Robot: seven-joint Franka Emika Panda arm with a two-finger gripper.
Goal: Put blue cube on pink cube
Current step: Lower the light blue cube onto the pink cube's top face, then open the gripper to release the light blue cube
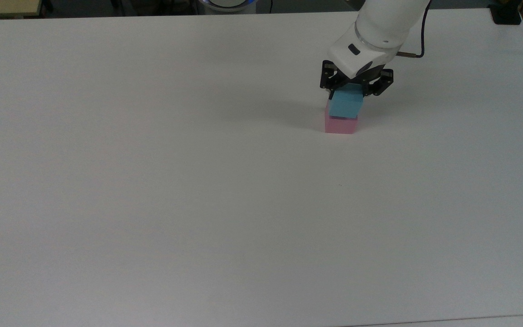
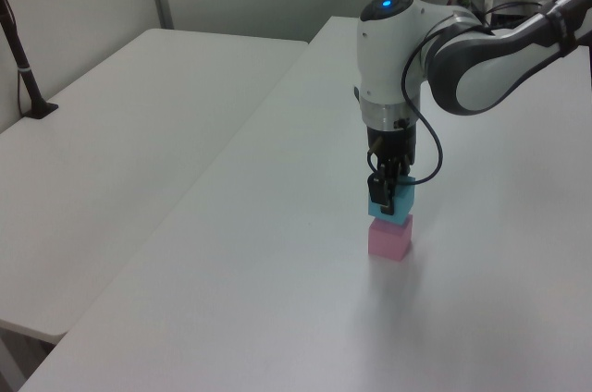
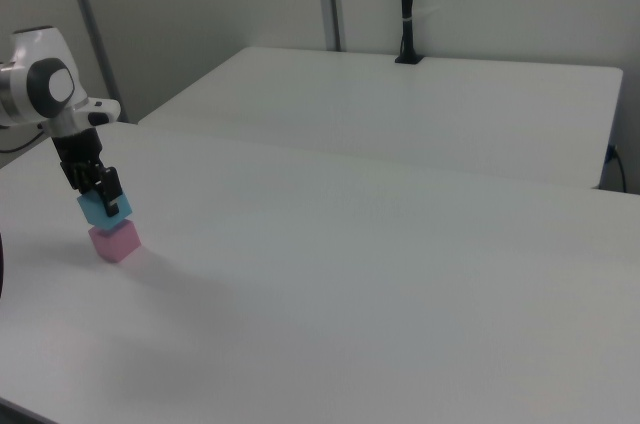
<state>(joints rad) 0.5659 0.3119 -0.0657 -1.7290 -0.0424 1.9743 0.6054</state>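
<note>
Top view: blue cube (image 1: 345, 105) held just above pink cube (image 1: 341, 125)

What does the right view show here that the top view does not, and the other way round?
The right view alone shows a second white table behind, with a black pole standing at its far edge. The top view alone shows the black gripper linkages splayed out to both sides of the blue cube. Both show the gripper shut on the blue cube, which is just above the pink cube on the white table.
</note>
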